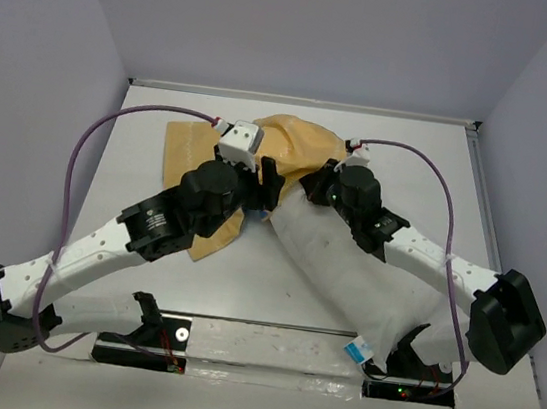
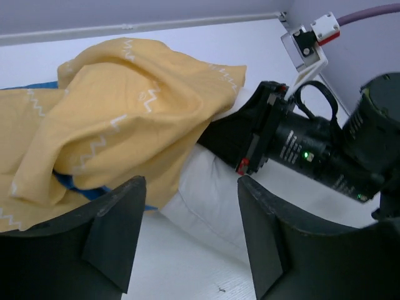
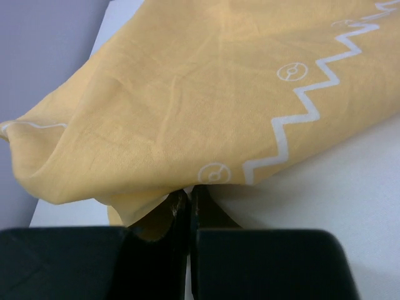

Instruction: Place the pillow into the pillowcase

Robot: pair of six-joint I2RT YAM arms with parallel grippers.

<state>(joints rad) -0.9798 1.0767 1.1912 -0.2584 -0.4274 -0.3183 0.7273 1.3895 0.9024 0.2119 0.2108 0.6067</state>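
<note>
You have: left gripper (image 2: pixel 190 184), jaws apart and empty, near the pillow (image 1: pixel 336 263) whose far end sits under the pillowcase (image 2: pixel 125 106); right gripper (image 3: pixel 189 194), clamped on that pillowcase's edge.

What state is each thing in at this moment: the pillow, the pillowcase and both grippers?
pillow: lying flat, far end covered by the pillowcase, most of it uncovered.
pillowcase: crumpled, yellow side up, draped over the pillow's far end.
left gripper: open, nothing between its fingers.
right gripper: shut, apparently pinching the pillowcase's edge.
</note>
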